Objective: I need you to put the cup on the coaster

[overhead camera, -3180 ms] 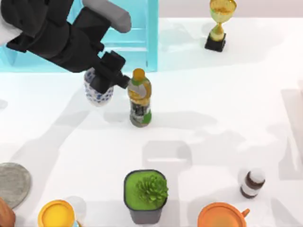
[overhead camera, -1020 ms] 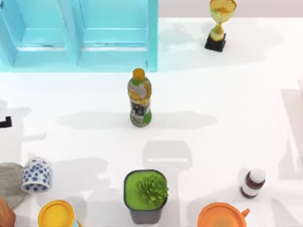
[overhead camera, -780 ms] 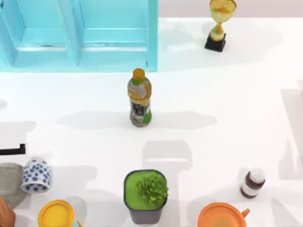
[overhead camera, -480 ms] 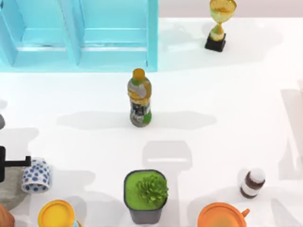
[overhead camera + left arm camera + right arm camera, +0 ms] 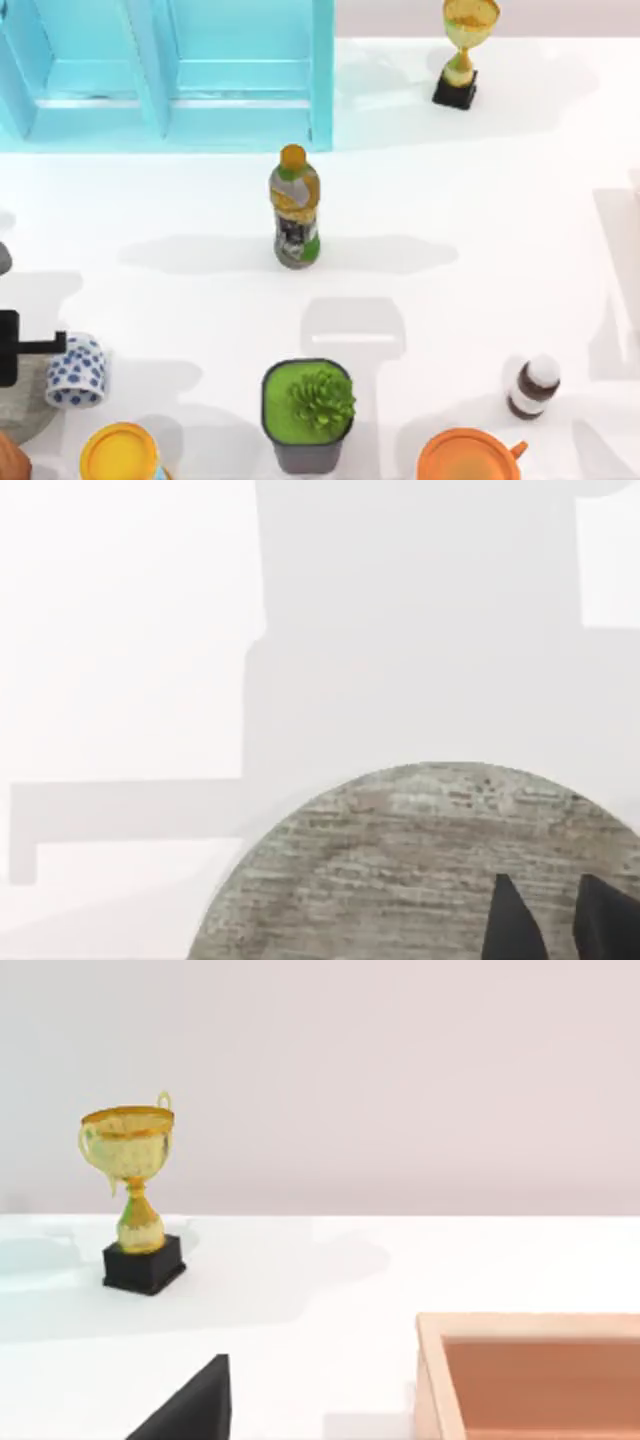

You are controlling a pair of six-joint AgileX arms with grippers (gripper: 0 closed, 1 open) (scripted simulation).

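Left gripper (image 5: 40, 346) at the table's left edge, finger state unclear. Just beside it the cup (image 5: 76, 371) stands upright at the right rim of the coaster (image 5: 420, 865), mostly off it. Ceramic: likely light, rigid, slick, breakable; grip the sidewalls. No legible writing anywhere.

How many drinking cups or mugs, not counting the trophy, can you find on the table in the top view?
2. The cup stands near the table's left edge, at the coaster's rim. The orange mug sits at the bottom right, partly cut off. Others may lie outside the view.
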